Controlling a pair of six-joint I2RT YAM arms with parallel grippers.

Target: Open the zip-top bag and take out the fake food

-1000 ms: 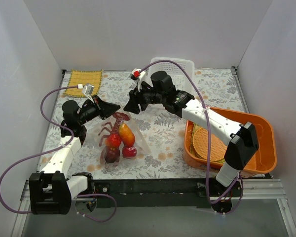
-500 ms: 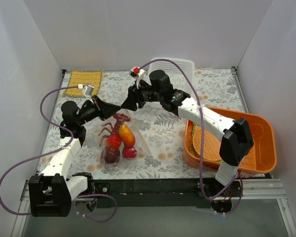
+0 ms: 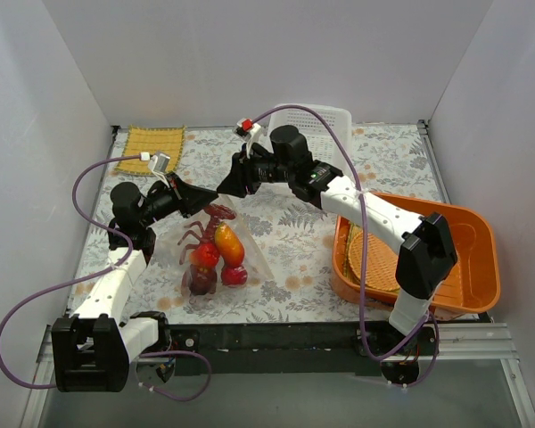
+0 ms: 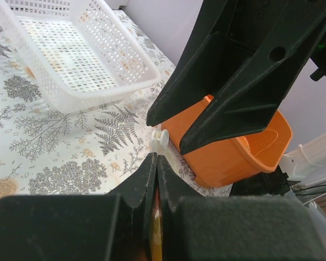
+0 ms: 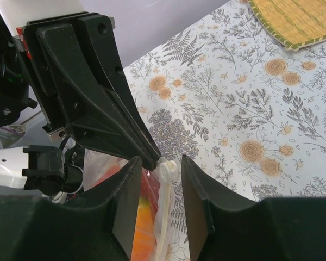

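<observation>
The clear zip-top bag hangs over the floral table in front of the left arm. It holds the fake food: a red lobster, an orange-yellow mango, a red round fruit and a dark red apple-like piece. My left gripper is shut on the bag's top edge. My right gripper is open, its jaws on either side of the bag's white zip slider, not closed on it. The slider also shows in the left wrist view, just past my left fingertips.
A white perforated basket stands at the back. An orange tub with a woven mat inside it sits at the right. A yellow woven mat lies at the back left.
My right gripper has moved left and closer to the left gripper's tip, coming around the zip slider. The left gripper and the bag have hardly moved.
</observation>
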